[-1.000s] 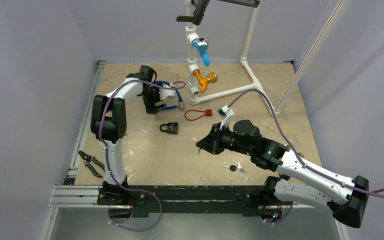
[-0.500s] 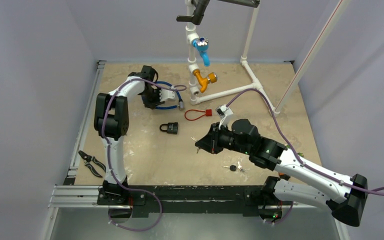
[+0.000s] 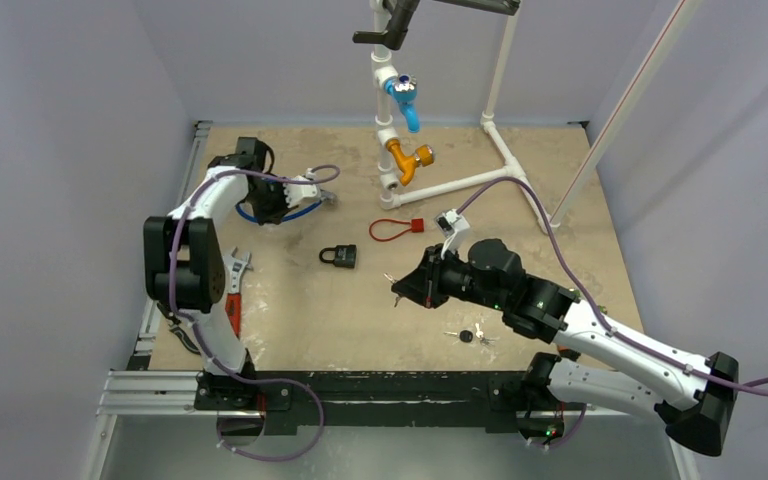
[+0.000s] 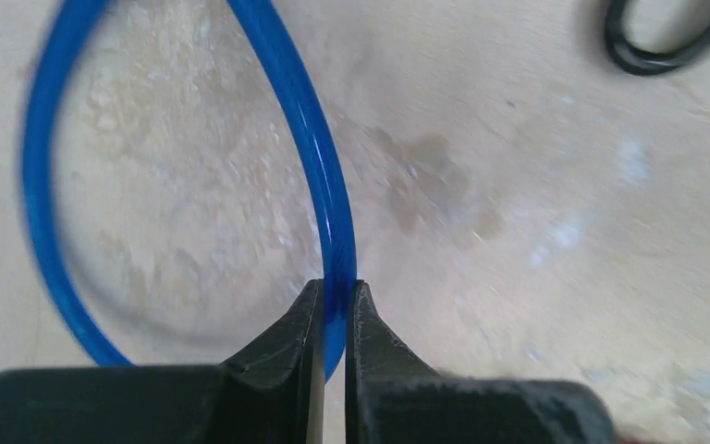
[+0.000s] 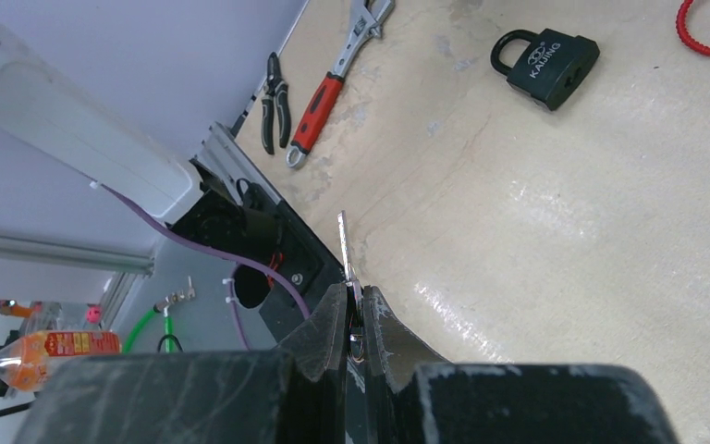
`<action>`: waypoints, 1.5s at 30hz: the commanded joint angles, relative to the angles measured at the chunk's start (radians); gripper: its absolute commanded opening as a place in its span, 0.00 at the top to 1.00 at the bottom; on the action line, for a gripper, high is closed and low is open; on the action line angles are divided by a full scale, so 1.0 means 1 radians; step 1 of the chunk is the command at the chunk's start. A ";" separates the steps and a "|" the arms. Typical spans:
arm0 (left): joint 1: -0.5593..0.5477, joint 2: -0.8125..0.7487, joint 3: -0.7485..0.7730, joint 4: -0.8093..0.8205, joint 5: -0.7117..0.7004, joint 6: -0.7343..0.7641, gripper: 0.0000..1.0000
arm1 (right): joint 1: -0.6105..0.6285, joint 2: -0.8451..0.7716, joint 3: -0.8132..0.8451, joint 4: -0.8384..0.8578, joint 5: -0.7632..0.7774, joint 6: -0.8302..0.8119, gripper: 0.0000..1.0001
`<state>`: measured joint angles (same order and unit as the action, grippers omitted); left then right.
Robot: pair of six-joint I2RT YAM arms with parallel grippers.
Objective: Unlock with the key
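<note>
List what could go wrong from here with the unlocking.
1. The right claw pinches the key only by its end; it may twist or slip on insertion.
2. The padlock lies loose on the table, and the left claw is shut on the blue cable instead, so it could slide when pushed.

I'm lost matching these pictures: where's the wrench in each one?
Top: wrench far left, mid-height.
Left wrist: not in it.
Right wrist: upper left, beside the pliers.
Shared landmark: padlock, in top and right wrist views.
</note>
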<state>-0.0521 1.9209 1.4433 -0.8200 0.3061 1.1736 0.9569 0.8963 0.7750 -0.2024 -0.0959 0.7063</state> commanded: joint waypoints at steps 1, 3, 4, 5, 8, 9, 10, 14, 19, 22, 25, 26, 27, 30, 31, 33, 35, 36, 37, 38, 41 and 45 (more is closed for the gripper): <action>-0.007 -0.252 -0.091 -0.100 0.147 0.008 1.00 | -0.003 -0.025 0.033 0.013 0.004 -0.021 1.00; -0.023 -0.334 -0.149 -0.137 0.164 0.021 1.00 | -0.003 -0.025 0.038 0.003 0.009 -0.028 1.00; -0.032 -0.377 -0.183 -0.150 0.167 0.026 1.00 | -0.003 -0.025 0.038 -0.002 0.010 -0.030 1.00; -0.039 -0.416 -0.227 -0.166 0.173 0.035 1.00 | -0.003 -0.025 0.038 -0.004 0.007 -0.030 1.00; -0.079 -0.538 -0.331 -0.221 0.166 0.063 1.00 | -0.003 -0.025 0.035 -0.007 -0.004 -0.034 1.00; -0.099 -0.578 -0.361 -0.233 0.163 0.065 1.00 | -0.003 -0.026 0.035 -0.008 -0.003 -0.036 1.00; -0.117 -0.623 -0.392 -0.242 0.164 0.066 1.00 | -0.003 -0.027 0.031 -0.009 -0.002 -0.037 1.00; -0.185 -0.780 -0.475 -0.235 0.172 0.030 1.00 | -0.003 -0.042 0.004 0.003 0.003 -0.030 1.00; -0.283 -0.881 -0.565 -0.225 0.166 -0.032 1.00 | -0.003 -0.070 -0.017 -0.009 0.008 -0.024 1.00; -0.351 -0.902 -0.653 -0.207 0.132 -0.044 0.87 | -0.003 -0.091 -0.034 -0.014 0.009 -0.017 1.00; -0.395 -0.888 -0.718 -0.182 0.107 -0.044 0.71 | -0.003 -0.112 -0.051 -0.015 0.010 -0.001 1.00; -0.406 -0.875 -0.730 -0.174 0.097 -0.045 0.69 | -0.003 -0.115 -0.055 -0.015 0.013 0.005 1.00; -0.414 -0.860 -0.737 -0.166 0.088 -0.049 0.67 | -0.003 -0.117 -0.061 -0.018 0.016 0.006 1.00; -0.432 -0.806 -0.733 -0.146 0.077 -0.074 0.61 | -0.003 -0.116 -0.071 -0.018 0.019 0.015 1.00; -0.441 -0.789 -0.727 -0.143 0.075 -0.082 0.55 | -0.003 -0.114 -0.074 -0.018 0.019 0.016 1.00; -0.447 -0.763 -0.706 -0.141 0.077 -0.098 0.46 | -0.003 -0.111 -0.079 -0.020 0.021 0.022 1.00; -0.448 -0.753 -0.664 -0.145 0.093 -0.108 0.35 | -0.003 -0.109 -0.084 -0.022 0.022 0.032 1.00; -0.449 -0.750 -0.639 -0.148 0.099 -0.103 0.33 | -0.003 -0.108 -0.089 -0.024 0.022 0.035 1.00; -0.449 -0.749 -0.610 -0.151 0.105 -0.091 0.31 | -0.003 -0.108 -0.095 -0.024 0.022 0.039 1.00; -0.450 -0.744 -0.577 -0.160 0.111 -0.068 0.31 | -0.002 -0.108 -0.102 -0.022 0.021 0.046 1.00; -0.450 -0.721 -0.485 -0.175 0.146 0.030 0.31 | -0.003 -0.110 -0.125 -0.013 0.019 0.062 1.00; -0.455 -0.638 -0.422 -0.117 0.178 0.176 0.30 | -0.003 -0.128 -0.146 0.002 0.022 0.084 1.00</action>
<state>-0.4946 1.2110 0.9520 -0.9833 0.4137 1.1873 0.9569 0.7918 0.6411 -0.2325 -0.0914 0.7532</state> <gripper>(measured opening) 0.696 0.031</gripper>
